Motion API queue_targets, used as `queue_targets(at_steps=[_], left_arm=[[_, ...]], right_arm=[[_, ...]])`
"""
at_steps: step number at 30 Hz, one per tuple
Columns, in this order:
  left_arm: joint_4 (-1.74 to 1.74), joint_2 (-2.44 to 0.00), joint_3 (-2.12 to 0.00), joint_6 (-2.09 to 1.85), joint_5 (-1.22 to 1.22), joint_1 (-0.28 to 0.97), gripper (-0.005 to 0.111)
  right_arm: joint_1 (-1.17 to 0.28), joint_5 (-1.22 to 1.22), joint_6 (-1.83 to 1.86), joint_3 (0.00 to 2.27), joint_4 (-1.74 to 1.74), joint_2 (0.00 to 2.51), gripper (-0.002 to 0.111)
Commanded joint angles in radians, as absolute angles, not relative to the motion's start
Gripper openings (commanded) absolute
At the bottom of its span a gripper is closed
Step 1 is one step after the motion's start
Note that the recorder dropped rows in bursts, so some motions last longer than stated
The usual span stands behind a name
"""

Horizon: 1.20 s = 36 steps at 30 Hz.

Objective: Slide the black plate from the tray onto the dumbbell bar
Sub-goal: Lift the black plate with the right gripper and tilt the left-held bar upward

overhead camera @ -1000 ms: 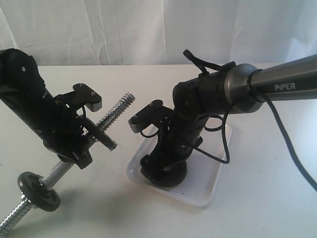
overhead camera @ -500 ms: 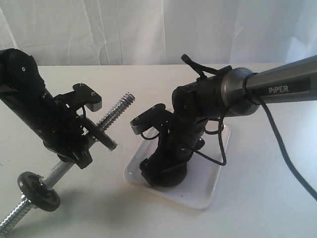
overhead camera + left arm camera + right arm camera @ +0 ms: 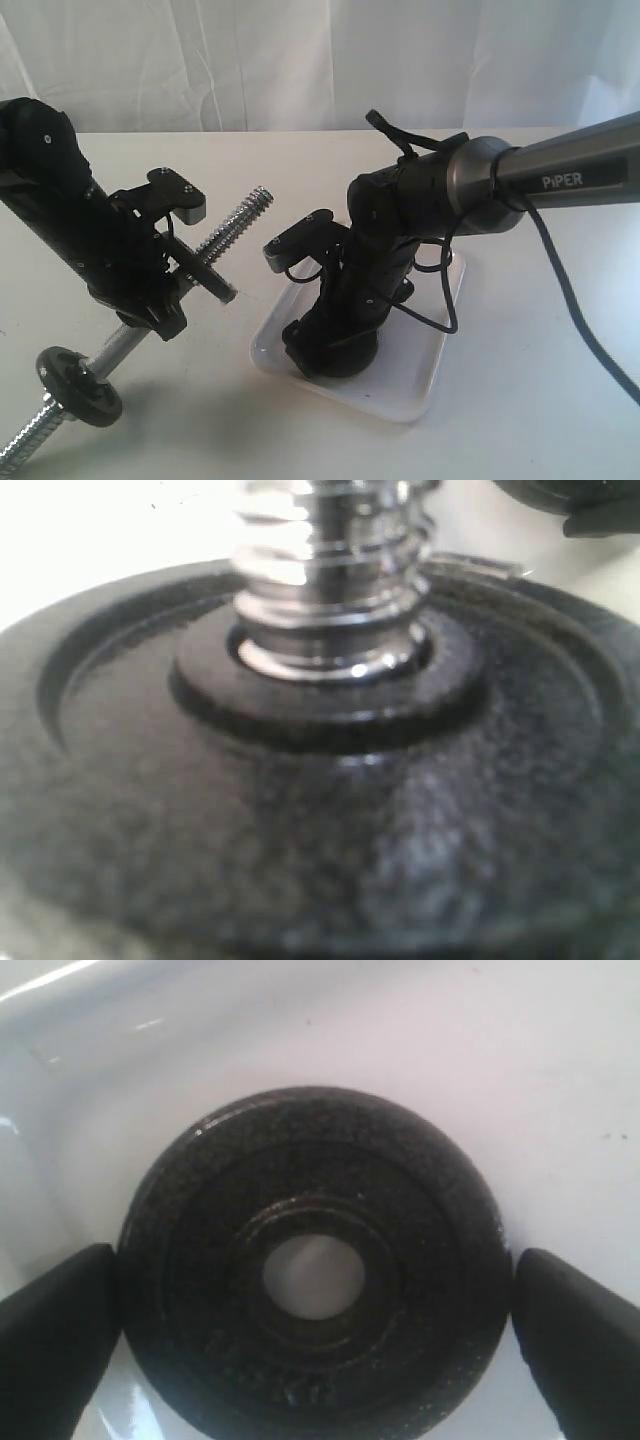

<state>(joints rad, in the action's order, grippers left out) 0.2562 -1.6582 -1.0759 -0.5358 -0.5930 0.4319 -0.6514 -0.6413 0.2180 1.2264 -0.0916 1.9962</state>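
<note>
Where the left arm works, bar axis: the long shiny chrome dumbbell bar slants. Its low end is at the exterior view's bottom-left corner, and its free, coarse-threaded tip points up and right toward the middle.
Left gripper: the black left gripper clasps the bar's smooth middle, between two small black discs.
Discs: the lower black disc shows its round face and the upper black disc sits edge-on. Seen close in the left wrist view, the disc face is grainy and ridged, with ribbed chrome thread through its centre.
Plate: the round matte-black plate lies flat at the near left end of the white glossy tray, with its hole facing up.
Plate surface: pebbly, with a raised rim and a hub ring.
Right gripper: the right gripper stands over the plate. Its jaws are parted, with black pads on either side of the rim, and it holds nothing.
</note>
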Motion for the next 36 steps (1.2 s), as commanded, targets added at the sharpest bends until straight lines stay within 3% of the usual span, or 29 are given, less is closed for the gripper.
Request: queue_targets(at_steps=[1,5,17,21,25,36], left_arm=[[0.328,-1.604,-1.096,-0.535,-0.580,0.432,0.000],[0.328,-1.604,-1.096,-0.535,-0.580,0.432,0.000],[0.328,-1.604,-1.096,-0.535,-0.580,0.432,0.000],[0.328,-1.604,-1.096,-0.535,-0.580,0.432,0.000],[0.328,-1.604,-1.096,-0.535,-0.580,0.432,0.000],[0.328,-1.604,-1.096,-0.537,-0.582,0.432,0.000]], right_arm=[[-0.657,-0.698,0.212,1.213,-0.102,2.017,0.105],[-0.657,-0.698,0.202,1.213,-0.100,2.017,0.100],[-0.657,-0.776,0.190,1.213,-0.080,2.017,0.060],[-0.657,-0.783,0.133,1.215,0.023,2.014,0.035],[-0.657,-0.810,0.076,1.250,0.179,1.988,0.000],[-0.656,-0.817,0.027,1.257,0.196,1.823,0.000]])
